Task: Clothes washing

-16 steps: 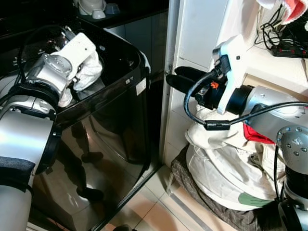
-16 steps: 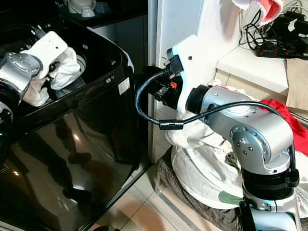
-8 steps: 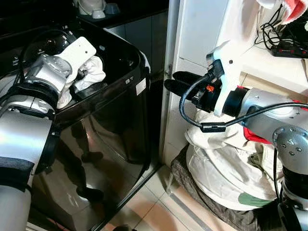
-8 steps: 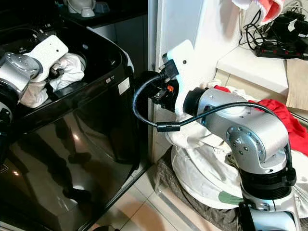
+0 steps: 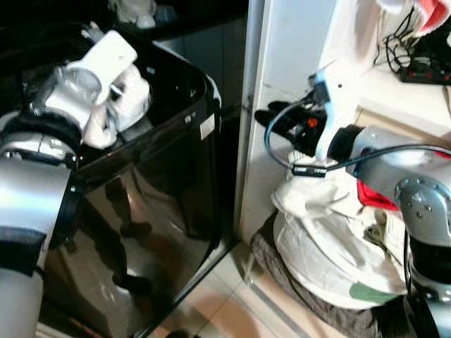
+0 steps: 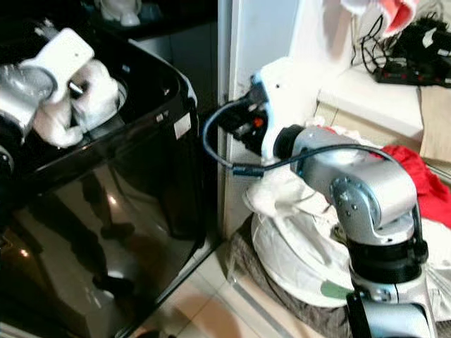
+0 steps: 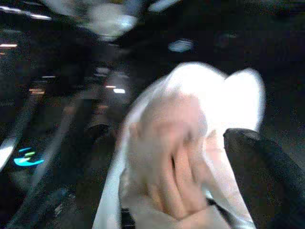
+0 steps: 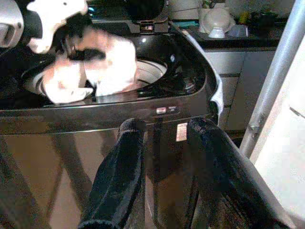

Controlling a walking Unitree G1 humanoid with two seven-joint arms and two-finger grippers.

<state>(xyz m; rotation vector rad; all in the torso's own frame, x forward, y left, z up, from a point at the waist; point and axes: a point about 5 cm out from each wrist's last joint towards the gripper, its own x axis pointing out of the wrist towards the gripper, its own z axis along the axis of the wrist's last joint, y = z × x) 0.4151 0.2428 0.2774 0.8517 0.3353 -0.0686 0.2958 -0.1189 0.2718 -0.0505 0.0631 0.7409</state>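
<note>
The left gripper (image 8: 78,47) holds a bunched white garment (image 5: 127,98) clamped in its fingers over the black washing machine's (image 5: 162,183) open tub. The right gripper (image 8: 164,167) hangs beside the machine, fingers parted and holding nothing, above a heap of laundry (image 5: 331,246).

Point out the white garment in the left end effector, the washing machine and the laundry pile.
white garment (image 5: 130,98), left eye view, on the bunched cloth beside the wrist.
washing machine (image 5: 162,204), left eye view, on its glossy black front panel.
laundry pile (image 5: 320,239), left eye view, on the cream cloth below the right arm.
</note>
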